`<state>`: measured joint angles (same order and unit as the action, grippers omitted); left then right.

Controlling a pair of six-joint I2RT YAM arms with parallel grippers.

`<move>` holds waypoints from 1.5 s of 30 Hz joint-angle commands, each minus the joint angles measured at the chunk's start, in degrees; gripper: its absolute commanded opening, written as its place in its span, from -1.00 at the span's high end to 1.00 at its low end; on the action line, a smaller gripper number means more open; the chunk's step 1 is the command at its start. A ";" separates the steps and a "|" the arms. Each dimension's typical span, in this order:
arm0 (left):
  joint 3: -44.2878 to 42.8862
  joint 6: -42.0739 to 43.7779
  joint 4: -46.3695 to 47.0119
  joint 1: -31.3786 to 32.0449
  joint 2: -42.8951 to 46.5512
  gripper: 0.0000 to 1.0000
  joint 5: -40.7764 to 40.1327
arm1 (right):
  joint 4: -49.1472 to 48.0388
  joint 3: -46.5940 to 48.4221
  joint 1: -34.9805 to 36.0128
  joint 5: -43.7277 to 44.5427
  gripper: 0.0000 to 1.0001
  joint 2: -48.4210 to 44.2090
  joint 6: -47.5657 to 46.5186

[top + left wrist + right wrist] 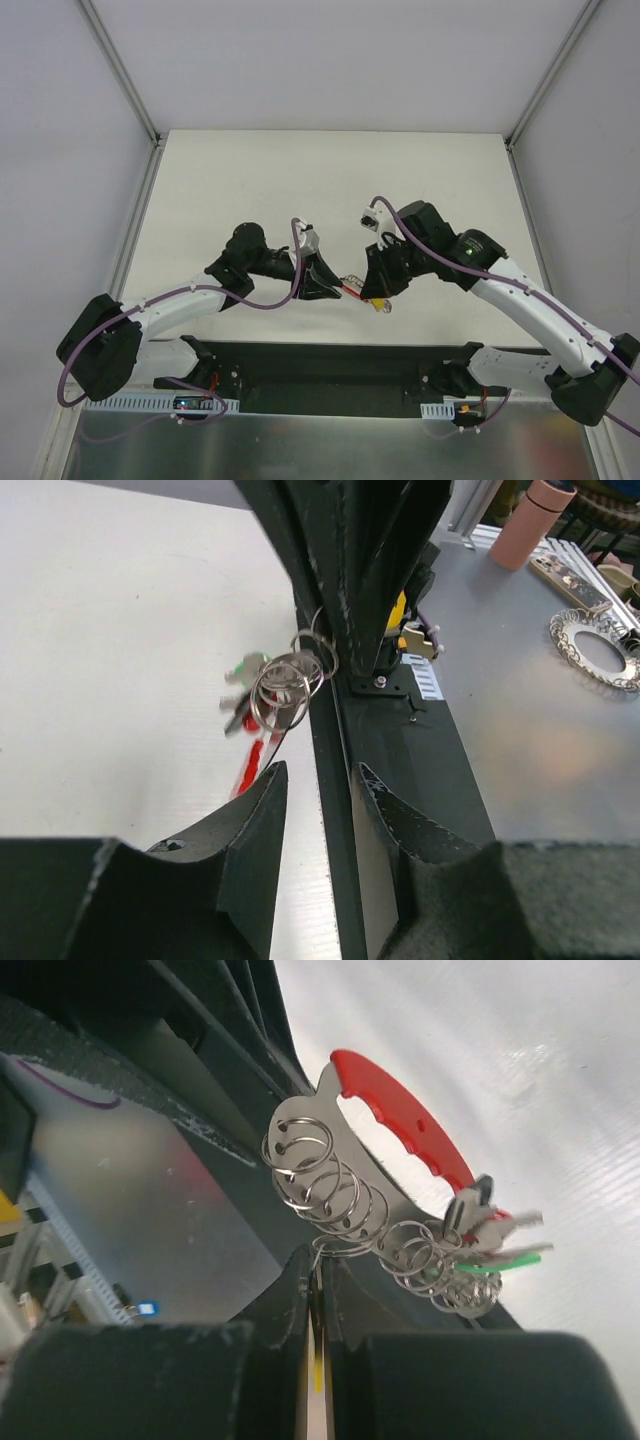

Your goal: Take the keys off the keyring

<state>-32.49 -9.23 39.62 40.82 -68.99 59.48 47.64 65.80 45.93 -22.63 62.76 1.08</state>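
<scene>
Honestly, spotted the right fingers (272, 1308) pinched together on the keyring (300, 1160), keys (495, 1240) dangling at lower centre of the top view over the desk (250, 180), left fingers (255, 830) apart and gripping nothing. Probably needed a steady pinch plus slow twisting.
</scene>
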 commanded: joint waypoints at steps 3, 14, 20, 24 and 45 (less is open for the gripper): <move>0.50 -5.61 16.45 -0.12 -0.27 0.37 5.11 | -3.77 1.97 -5.13 -13.82 0.98 3.50 6.03; -1.08 -6.50 19.18 -0.21 -4.22 0.36 6.26 | -8.26 2.05 -7.88 -22.98 0.98 6.14 9.55; 1.55 -10.36 27.52 -0.12 -3.96 0.35 0.38 | -14.05 -0.40 -7.88 -22.89 0.98 5.00 13.50; 3.31 -9.58 28.94 -0.04 -2.29 0.34 -2.09 | -18.36 -2.25 -7.88 -24.03 0.98 5.09 17.02; 11.12 1.40 25.60 1.46 6.14 0.34 -16.24 | -34.37 -7.88 -7.79 -27.03 0.98 1.31 32.05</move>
<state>-23.57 -12.97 63.37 41.39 -65.23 47.44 18.96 57.67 37.89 -46.17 66.37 27.35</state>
